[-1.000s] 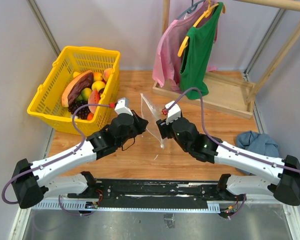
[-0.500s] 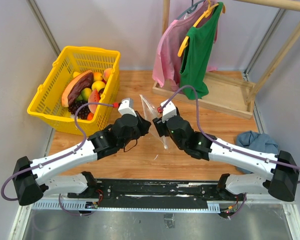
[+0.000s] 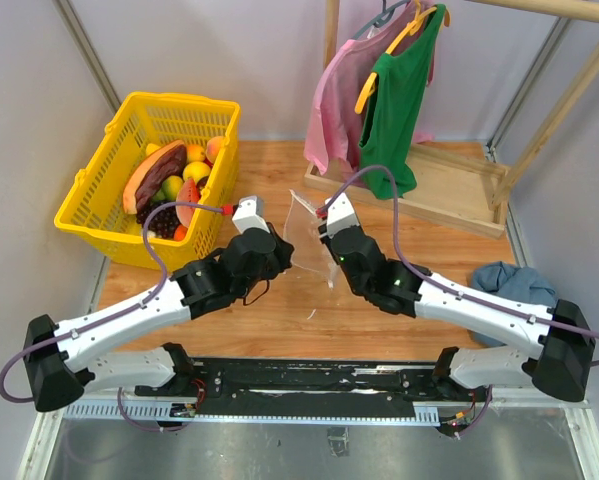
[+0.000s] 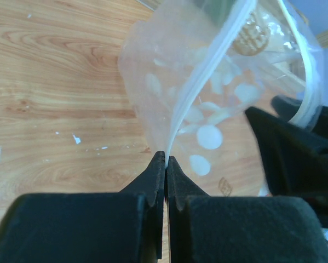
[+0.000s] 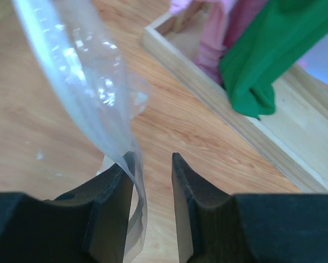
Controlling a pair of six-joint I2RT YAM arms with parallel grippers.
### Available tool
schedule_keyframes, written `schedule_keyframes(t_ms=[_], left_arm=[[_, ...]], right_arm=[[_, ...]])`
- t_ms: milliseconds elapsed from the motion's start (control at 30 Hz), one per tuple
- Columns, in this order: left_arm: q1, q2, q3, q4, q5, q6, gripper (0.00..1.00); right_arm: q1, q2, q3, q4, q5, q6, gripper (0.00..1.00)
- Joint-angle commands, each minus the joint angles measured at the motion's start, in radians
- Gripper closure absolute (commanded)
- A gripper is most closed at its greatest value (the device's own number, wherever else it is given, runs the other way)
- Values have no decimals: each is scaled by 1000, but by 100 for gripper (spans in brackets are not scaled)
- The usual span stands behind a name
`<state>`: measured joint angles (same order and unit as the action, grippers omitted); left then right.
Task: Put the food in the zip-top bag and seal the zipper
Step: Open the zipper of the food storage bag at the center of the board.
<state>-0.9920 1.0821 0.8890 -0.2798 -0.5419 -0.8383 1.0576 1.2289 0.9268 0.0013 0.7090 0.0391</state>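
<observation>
The left arm (image 3: 129,318) and right arm (image 3: 489,308) both stretch forward and angle inward from their bases, so that the two wrists nearly meet midway between them. The left gripper (image 4: 166,158) has its fingers pressed tight together, pinching an edge of the zip-top bag (image 4: 207,137) at the tips — while the right gripper (image 5: 153,159) stands with its fingers parted, a clear gap between them

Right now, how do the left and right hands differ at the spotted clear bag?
The left hand is shut; the right hand is open. The left hand pinches the edge of the clear white-spotted plastic bag; at the right hand the film only brushes one finger. Both meet the bag.
</observation>
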Motion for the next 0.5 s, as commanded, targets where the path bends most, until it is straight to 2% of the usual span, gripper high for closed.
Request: schedule_keyframes(t_ms=[0,233,467], left_arm=[[-9,-47,43,-105,-77,29,100],[-9,-79,59,-263,-127,20,100],[-10,-54,102,-219,-27,63,100]], right_arm=[[-52,-58,28,-45,143,-31,67],[-102,-86,35,-104,161,-28,65],[-89,-51,84,-166,-133,-22,46]])
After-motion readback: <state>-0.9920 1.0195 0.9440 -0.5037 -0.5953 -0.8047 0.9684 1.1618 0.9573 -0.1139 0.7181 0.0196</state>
